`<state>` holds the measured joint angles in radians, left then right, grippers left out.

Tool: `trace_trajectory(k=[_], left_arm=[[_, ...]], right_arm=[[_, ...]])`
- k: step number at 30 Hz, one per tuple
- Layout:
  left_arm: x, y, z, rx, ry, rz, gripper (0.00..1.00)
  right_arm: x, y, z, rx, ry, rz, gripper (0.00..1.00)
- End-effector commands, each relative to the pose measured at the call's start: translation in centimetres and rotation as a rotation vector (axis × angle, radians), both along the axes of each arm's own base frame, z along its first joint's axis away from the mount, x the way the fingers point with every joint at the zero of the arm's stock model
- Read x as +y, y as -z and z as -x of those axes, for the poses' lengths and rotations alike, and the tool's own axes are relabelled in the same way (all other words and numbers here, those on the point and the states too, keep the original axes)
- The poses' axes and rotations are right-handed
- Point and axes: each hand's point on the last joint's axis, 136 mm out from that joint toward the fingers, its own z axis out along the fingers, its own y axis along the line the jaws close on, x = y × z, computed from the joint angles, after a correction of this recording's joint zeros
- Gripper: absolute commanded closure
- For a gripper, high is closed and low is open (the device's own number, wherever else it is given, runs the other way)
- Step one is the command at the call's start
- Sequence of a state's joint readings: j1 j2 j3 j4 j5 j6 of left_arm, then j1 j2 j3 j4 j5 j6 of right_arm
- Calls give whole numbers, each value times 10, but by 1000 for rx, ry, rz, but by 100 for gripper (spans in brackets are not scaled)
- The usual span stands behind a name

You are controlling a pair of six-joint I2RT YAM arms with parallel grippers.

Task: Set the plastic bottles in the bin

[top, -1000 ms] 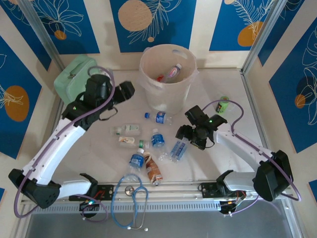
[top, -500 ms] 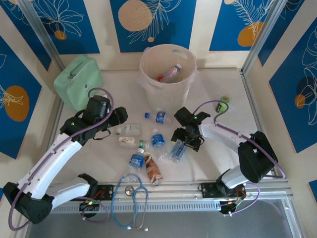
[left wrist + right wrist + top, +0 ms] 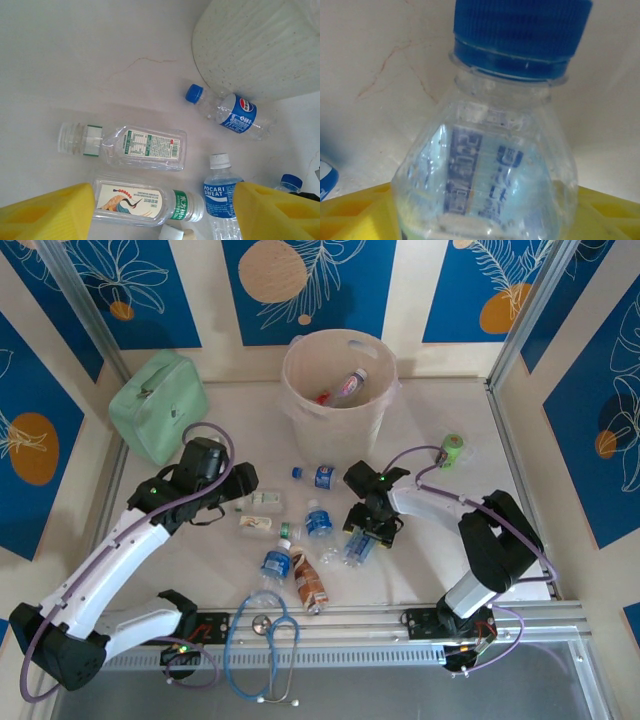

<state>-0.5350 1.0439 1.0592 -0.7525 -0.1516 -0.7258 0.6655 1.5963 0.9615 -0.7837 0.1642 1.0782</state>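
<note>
The clear, blue-capped plastic bottle (image 3: 490, 165) lies on the pale surface (image 3: 200, 540), well short of the round cream ribbed plastic bin (image 3: 300, 370). The right hand (image 3: 368, 525) is closing around it; next should come a lift binward. The left hand (image 3: 165, 210) hovers spread.

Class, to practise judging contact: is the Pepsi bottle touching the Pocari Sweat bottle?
Apart. Left wrist view shows bare table between the Pepsi bottle and the Pocari Sweat bottle's cap.

The pale, faintly cracked worktop (image 3: 440, 560) carries a cream-white bin (image 3: 300, 400) at the back, with a mint-green pouch (image 3: 155, 405) to its left and a green bottle (image 3: 451, 450) at the right. In the middle lie a Pepsi bottle (image 3: 320, 477), a Pocari Sweat bottle (image 3: 318, 520), two white-labelled clear bottles (image 3: 262, 501), a brown-labelled bottle (image 3: 310, 582) and a clear blue-capped bottle (image 3: 360, 543). A stethoscope (image 3: 265, 645) lies at the near edge.
</note>
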Motion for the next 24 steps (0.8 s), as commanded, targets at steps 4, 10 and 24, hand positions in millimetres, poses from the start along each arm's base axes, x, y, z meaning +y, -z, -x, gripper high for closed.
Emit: trace_trajectory(k=[4, 10, 24], left_arm=[[5, 12, 2, 25, -24, -26, 27], [4, 21, 3, 48, -27, -23, 27], [3, 29, 3, 66, -35, -24, 28]], right_arm=[[-1, 4, 0, 21, 17, 0, 32], [-5, 1, 0, 8, 18, 8, 43], [-5, -90, 2, -165, -53, -64, 54]])
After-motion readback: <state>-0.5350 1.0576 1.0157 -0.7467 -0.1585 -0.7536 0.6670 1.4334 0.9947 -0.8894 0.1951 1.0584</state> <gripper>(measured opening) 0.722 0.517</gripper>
